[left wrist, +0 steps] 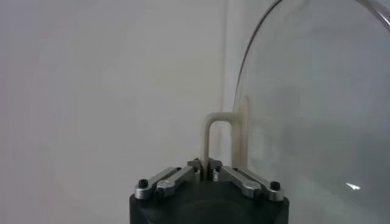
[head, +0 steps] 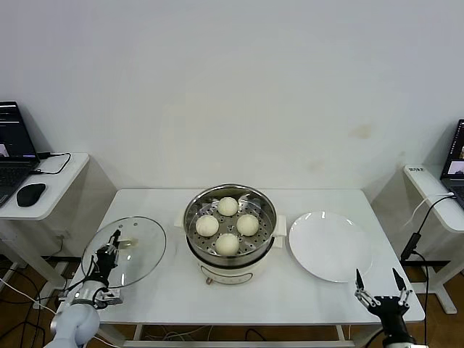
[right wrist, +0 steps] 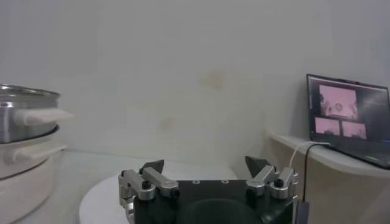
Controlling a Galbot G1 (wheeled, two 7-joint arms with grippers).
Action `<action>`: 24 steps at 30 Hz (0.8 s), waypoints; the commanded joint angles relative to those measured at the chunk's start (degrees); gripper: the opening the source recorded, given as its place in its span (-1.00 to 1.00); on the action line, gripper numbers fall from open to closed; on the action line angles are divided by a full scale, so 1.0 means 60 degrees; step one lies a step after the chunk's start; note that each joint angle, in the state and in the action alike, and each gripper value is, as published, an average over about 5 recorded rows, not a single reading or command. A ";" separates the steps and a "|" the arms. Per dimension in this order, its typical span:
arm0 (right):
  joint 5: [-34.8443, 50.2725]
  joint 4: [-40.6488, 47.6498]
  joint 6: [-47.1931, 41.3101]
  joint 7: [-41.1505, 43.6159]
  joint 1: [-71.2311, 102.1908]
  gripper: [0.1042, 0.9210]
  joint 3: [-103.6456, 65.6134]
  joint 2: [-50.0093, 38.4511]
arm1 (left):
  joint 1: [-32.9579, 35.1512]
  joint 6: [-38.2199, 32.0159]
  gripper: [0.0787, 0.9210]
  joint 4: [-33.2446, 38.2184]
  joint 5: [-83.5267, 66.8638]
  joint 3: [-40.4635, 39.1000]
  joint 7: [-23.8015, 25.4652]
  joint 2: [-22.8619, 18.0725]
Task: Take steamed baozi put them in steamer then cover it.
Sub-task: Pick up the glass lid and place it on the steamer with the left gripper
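Left gripper (head: 110, 254): my near-left arm, raised, fingers clamped together.
Right gripper (head: 382, 283): my near-right arm, raised, fingers spread wide.

four baozi (head: 228, 225), one steamer (head: 230, 270), one cover (head: 141, 250), one plate (head: 330, 246)

Left gripper (head: 110, 250): black body, silver-grey metal finger links, black screw at each link, pale grey-white rounded wrist section behind. Right gripper (head: 382, 285): same black housing, silver links with black screws, dark pointed fingertips (right wrist: 153, 165), thin cable alongside.
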State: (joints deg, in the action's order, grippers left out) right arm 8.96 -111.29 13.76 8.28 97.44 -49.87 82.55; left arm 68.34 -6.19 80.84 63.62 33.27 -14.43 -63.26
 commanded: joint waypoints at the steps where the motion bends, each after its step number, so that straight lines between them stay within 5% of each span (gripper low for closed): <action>1: -0.0064 -0.0064 0.0005 0.0021 0.0022 0.76 0.0149 -0.0221 | 0.1952 0.1334 -0.86 0.4077 -0.0432 0.0879 0.1079 0.0573; 14: -0.0584 -0.0195 0.0215 0.0022 0.0098 0.76 0.0294 -0.0140 | 0.2637 0.4164 -0.86 0.7780 -0.2336 0.0636 0.2720 0.2050; 24: -0.1803 -0.0312 0.0500 -0.0309 0.0257 0.76 0.0691 0.0371 | 0.0670 0.5218 -0.86 0.7481 -0.2555 -0.1912 0.2839 0.2986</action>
State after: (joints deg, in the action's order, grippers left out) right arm 3.28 -112.96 15.89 7.41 98.56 -47.11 83.15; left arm 79.63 16.30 119.70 51.51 33.90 -0.44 -50.98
